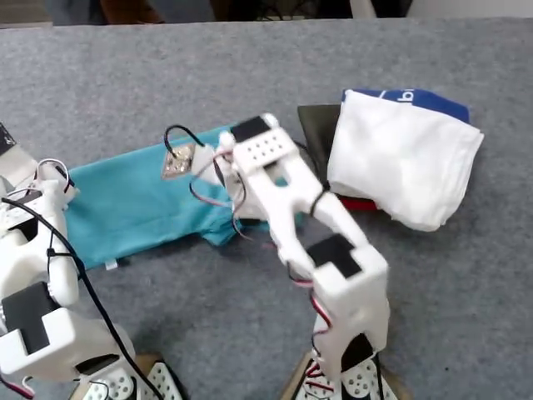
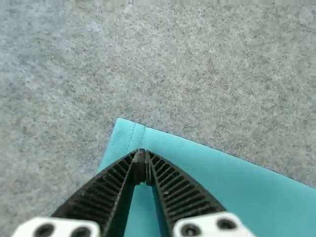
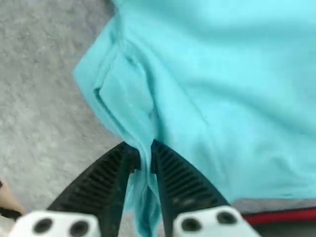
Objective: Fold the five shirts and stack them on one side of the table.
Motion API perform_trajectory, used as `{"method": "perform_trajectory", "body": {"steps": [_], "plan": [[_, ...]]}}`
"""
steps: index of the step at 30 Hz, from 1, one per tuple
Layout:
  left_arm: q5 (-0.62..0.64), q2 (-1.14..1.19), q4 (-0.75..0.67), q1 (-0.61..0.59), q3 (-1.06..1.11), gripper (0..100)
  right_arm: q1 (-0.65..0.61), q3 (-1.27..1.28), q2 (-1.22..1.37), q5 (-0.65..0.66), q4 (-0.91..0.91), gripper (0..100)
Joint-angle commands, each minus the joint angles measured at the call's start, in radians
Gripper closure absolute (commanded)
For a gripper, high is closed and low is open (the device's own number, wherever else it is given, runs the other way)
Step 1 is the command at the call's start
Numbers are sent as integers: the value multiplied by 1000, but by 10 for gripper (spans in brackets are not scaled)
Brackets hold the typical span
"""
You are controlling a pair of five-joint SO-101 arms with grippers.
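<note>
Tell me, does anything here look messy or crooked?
Yes. The white shirt sits askew on the pile, with the blue shirt, dark shirt and red shirt poking out beneath. The teal shirt is bunched at the end the right jaws pinch.

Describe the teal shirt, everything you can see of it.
The teal shirt is plain, smooth, knit-looking cloth, folded into a long strip that lies on the grey felt-like table. One end shows a stitched hem at its corner, where the left gripper is shut, apparently pinching it. The other end is bunched into folds and clamped by the right gripper. The middle lies flat, lightly creased.
</note>
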Motion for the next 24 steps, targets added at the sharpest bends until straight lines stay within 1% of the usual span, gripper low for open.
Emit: {"method": "perform_trajectory", "body": {"steps": [1, 5, 8, 15, 16, 19, 22, 24], "plan": [[3, -6, -8, 1, -48, 967, 12, -315, 96, 71, 117, 986], [3, -6, -8, 1, -48, 967, 12, -547, 249, 126, 173, 985], [3, -6, -8, 2, -50, 967, 12, -688, 348, 135, 178, 984], [3, -5, -8, 2, -50, 967, 12, -881, 479, 135, 187, 975], [3, -5, -8, 2, -50, 967, 12, -895, 486, 132, 190, 956], [3, -5, -8, 4, -50, 967, 14, -923, 493, 121, 184, 848], [-3, -5, -9, 15, -50, 966, 15, -952, 493, 78, 157, 750], [-34, -5, -9, 31, -48, 966, 37, -966, 493, 37, 118, 734]]}}
